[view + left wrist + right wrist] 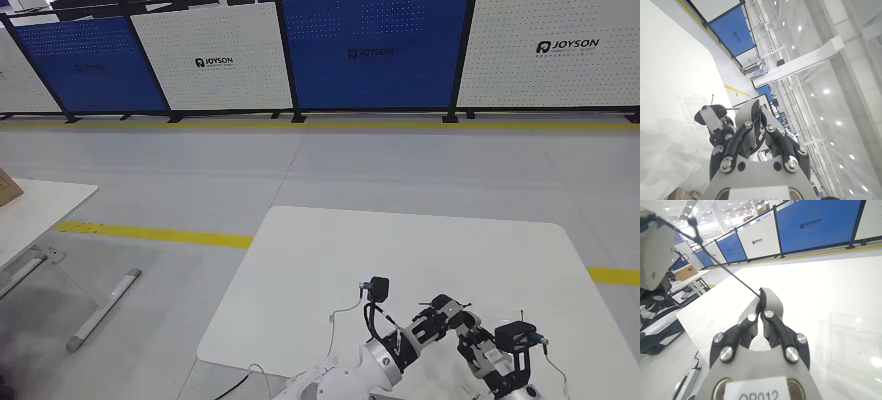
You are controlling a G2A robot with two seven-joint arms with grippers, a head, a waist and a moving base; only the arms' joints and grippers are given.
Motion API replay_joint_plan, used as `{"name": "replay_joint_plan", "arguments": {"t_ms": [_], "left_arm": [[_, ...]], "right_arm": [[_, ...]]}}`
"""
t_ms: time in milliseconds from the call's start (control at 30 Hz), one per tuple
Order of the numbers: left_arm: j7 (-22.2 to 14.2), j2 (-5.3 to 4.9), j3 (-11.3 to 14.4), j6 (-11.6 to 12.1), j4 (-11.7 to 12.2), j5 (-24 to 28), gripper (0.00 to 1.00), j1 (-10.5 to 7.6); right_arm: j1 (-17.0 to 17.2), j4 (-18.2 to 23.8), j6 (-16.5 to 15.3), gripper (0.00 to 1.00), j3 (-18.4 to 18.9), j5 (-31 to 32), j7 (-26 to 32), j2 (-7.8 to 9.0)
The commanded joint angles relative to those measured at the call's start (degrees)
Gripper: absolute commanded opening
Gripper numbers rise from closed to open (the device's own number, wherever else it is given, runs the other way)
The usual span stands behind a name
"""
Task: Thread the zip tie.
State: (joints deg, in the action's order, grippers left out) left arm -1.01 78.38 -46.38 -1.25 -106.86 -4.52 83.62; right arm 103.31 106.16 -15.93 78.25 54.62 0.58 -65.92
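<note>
Black zip tie where, exactly? (Desk)
Stretched taut over white table, spanning gap between right gripper and left gripper, set close together near robot-side edge. (Field)
Held how? (Desk)
Pinched at one stretch by right gripper, fingers closed fully on it; nipped farther along by left gripper, likewise clamped tight, caught between fingertips. (Field)
Threaded yet? (Desk)
Cannot tell; head end too small to make out. (Field)

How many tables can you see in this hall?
2. The white table the robot works at, and a second table across the floor on its left, with a cardboard box on it. Others may be hidden.
</note>
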Motion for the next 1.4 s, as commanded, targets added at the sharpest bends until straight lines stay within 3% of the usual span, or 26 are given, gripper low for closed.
{"name": "replay_joint_plan", "arguments": {"t_ms": [0,300,333,367,400,633,1033,1367], "left_arm": [[0.0,-0.05,0.0,0.1,-0.3,-0.2,0.0,0.24],[0.0,-0.24,0.1,0.5,-1.0,-1.0,0.0,0.89],[0.0,-0.25,0.1,0.3,-0.9,-1.1,0.0,0.88],[0.2,-0.23,0.0,-0.1,-0.7,-1.0,0.0,0.78],[0.3,-0.2,-0.1,-0.4,-0.4,-0.7,0.0,0.68],[2.1,-0.07,-2.3,-1.3,1.9,2.7,0.0,-0.05],[3.7,-0.69,-8.7,-0.4,7.1,9.4,0.0,1.87],[7.0,-0.39,-9.8,0.2,10.3,12.1,0.0,1.78]], "right_arm": [[0.0,0.0,0.0,0.0,0.0,0.1,0.0,-0.01],[0.2,0.1,-0.1,0.0,-0.1,0.4,-0.3,-0.07],[0.2,0.2,0.0,0.07,-0.1,0.4,-0.2,-0.07],[0.2,0.4,0.1,0.71,-0.1,0.2,-0.2,-0.09],[0.2,0.6,0.2,1.0,0.0,-0.4,-0.6,-0.13],[1.8,1.5,-1.1,1.0,3.0,-4.4,-3.6,-0.05],[6.7,2.9,-3.5,1.0,11.0,-14.5,-10.5,0.25],[8.9,2.0,-3.5,1.0,15.9,-26.3,-15.8,0.85]]}}
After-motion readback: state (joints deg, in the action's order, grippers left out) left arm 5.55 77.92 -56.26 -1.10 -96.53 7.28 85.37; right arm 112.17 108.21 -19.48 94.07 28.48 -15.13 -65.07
